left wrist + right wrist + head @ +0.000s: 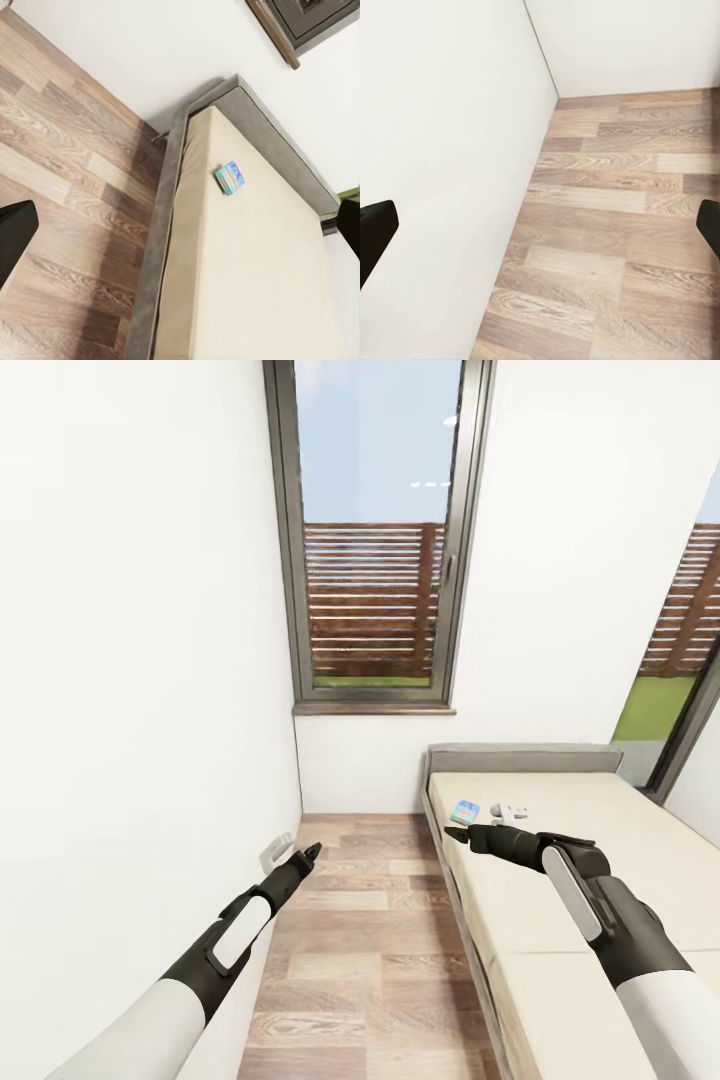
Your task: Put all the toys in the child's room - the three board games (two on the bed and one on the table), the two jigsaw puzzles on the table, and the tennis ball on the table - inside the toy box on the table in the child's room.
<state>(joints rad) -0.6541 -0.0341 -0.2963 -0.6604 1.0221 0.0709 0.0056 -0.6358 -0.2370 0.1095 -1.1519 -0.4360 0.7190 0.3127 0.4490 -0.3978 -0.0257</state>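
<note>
- Your right claw (452,833) hangs over the near edge of the bed (600,880), fingers spread and holding nothing. The blue-topped board game (464,811) lies on the mattress just beyond its tips.
- A small pale object (510,812) sits just beside that game; I cannot tell what it is. Reach carelessly and you could knock it or grab the wrong thing.
- The game lies flat, so a shallow approach may push it toward the headboard (525,759) instead of gripping it.
- Your left claw (310,852) is also open and empty, out over the wood floor (360,960) near the wall (130,660); swinging it could scrape that wall.
</note>
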